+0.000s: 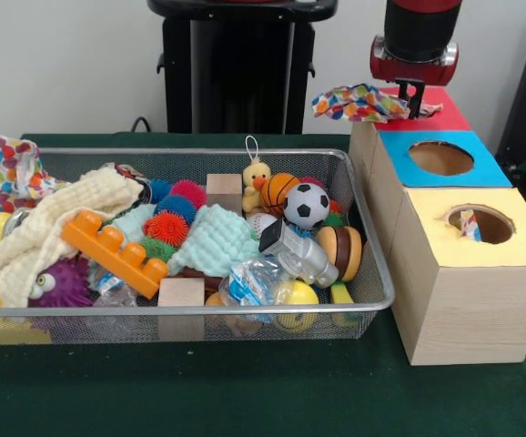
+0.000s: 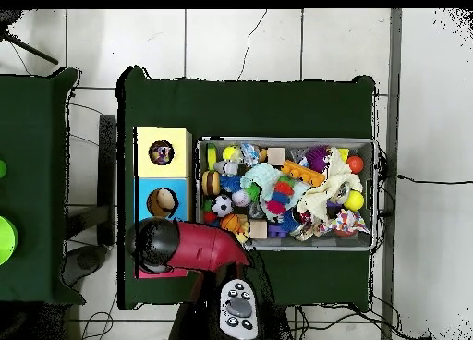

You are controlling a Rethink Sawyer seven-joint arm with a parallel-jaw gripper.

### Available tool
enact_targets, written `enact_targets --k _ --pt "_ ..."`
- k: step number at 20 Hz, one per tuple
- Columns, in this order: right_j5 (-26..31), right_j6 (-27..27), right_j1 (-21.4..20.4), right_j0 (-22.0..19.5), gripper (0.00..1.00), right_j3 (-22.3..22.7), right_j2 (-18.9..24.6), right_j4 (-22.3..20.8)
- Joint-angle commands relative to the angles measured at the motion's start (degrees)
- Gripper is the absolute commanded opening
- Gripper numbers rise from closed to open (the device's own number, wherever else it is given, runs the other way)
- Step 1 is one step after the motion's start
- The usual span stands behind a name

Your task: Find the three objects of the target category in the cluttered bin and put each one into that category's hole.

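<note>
My gripper (image 1: 415,98) hangs over the red-topped box (image 1: 445,116) at the far end of the row of boxes. It is shut on a multicoloured spotted cloth (image 1: 359,102), which sticks out to the left, above the bin's back right corner. The red box's hole is hidden behind the gripper. Another spotted cloth (image 1: 13,171) lies at the bin's far left. A patterned scrap (image 1: 470,223) shows inside the hole of the yellow box (image 1: 518,246). In the overhead view my arm (image 2: 189,247) covers the red box and hides the gripper.
The wire bin (image 1: 377,299) holds a cream cloth (image 1: 54,223), a mint cloth (image 1: 213,241), an orange brick (image 1: 113,250), wooden blocks, balls, a duck and other toys. The blue box (image 1: 481,168) with an open hole stands between the red and yellow ones.
</note>
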Motion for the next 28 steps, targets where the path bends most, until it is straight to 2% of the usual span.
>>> enact_targets --k 1,12,19,28 --pt "-6.0 6.6 3.2 1.3 0.0 -1.3 2.5 -2.7" --pt "-8.8 10.5 6.9 6.4 0.0 -3.7 0.2 -1.1" --pt "-10.9 11.4 12.8 9.1 0.0 -7.5 -1.8 -0.1" --pt "-16.3 8.6 17.3 7.2 0.0 -8.5 -0.5 -0.3"
